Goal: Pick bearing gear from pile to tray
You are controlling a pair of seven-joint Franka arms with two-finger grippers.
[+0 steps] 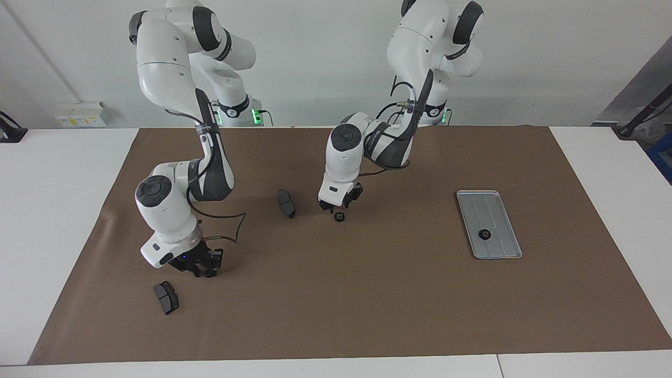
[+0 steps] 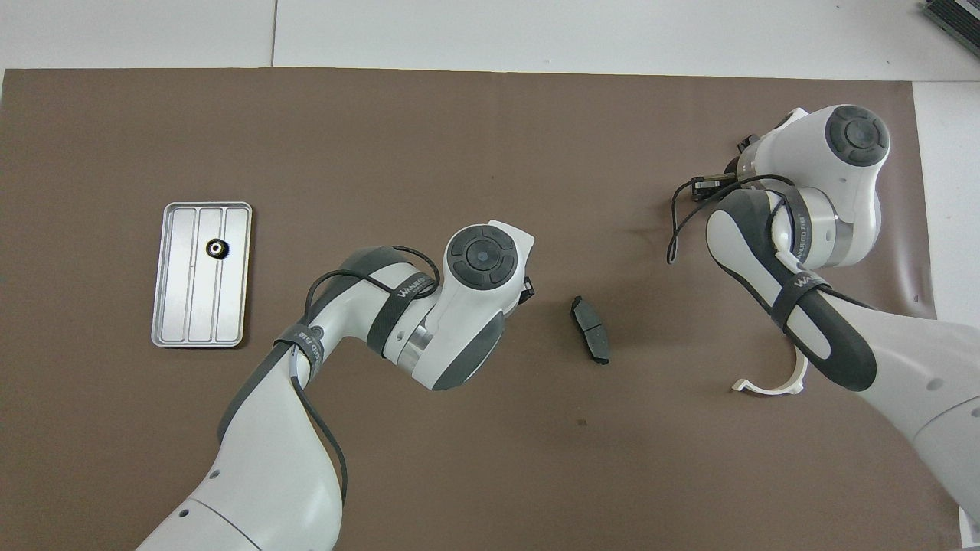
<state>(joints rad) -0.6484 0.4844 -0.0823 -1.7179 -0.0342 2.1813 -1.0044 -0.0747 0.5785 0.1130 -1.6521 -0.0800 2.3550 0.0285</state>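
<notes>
A small black bearing gear lies on the brown mat at mid-table. My left gripper hangs just above it, on the robots' side, fingers apart and empty. In the overhead view only its tip shows and that gear is hidden. The silver tray sits toward the left arm's end, with one black gear in it. My right gripper is low over the mat beside a brake pad. A small dark round thing sits at its tips; held or not, I cannot tell.
A second brake pad lies beside the left gripper, toward the right arm's end. A white curved bracket rests partly under the right arm. The brown mat covers most of the table.
</notes>
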